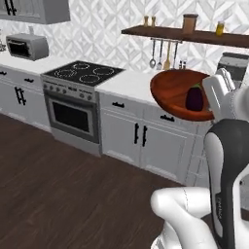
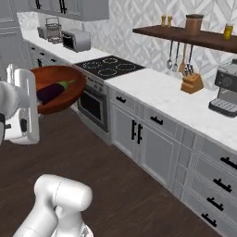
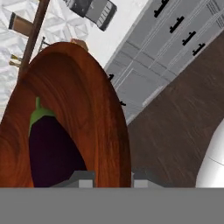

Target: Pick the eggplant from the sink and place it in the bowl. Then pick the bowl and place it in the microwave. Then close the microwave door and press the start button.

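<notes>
Now: step two, bowl transport | claw clamped on bowl rim, eggplant inside, right of frame | next: reach microwave, keep level

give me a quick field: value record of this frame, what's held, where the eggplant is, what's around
held item: bowl, reddish-brown wood, lifted off the counter and carried above the floor
gripper: gripper clamped on the bowl's rim, one finger on each side of the wall
eggplant: eggplant lying inside the bowl, green stem cap showing
bowl tilt: tipped, not level
nearby: stove with black cooktop, white counter, knife block, coffee machine
task stage: eggplant already in bowl; bowl not yet in a microwave
</notes>
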You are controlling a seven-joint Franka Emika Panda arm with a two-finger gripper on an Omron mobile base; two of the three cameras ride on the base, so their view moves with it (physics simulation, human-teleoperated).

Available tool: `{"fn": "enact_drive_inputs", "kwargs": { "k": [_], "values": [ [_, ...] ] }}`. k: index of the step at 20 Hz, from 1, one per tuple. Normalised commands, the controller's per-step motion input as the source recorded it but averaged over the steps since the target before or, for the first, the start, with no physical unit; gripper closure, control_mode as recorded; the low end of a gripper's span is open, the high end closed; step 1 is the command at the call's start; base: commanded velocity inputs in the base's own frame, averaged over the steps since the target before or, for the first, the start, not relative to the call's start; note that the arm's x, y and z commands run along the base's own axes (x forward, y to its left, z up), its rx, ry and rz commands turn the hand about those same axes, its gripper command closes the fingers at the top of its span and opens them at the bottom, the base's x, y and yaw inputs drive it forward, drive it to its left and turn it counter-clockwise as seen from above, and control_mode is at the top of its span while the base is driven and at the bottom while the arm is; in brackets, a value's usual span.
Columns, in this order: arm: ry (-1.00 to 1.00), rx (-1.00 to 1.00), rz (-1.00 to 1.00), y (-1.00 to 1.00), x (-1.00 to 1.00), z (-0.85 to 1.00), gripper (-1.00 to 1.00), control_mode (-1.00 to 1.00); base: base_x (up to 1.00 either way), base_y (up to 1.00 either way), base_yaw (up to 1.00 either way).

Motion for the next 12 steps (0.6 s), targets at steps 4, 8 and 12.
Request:
{"fn": "enact_drive_inputs", "kwargs": {
  "k": [4, 8, 12],
  "values": [
    [0.0, 0.0, 0.0, 0.0, 0.0, 0.0, 1.0, 1.0, 0.95, 0.03, 0.47],
    [0.0, 0.0, 0.0, 0.0, 0.0, 0.0, 1.0, 1.0, 0.68, 0.01, 0.63],
    [0.0, 0.0, 0.0, 0.0, 0.0, 0.0, 1.0, 1.0, 0.49, 0.01, 0.84]
  ]
}}
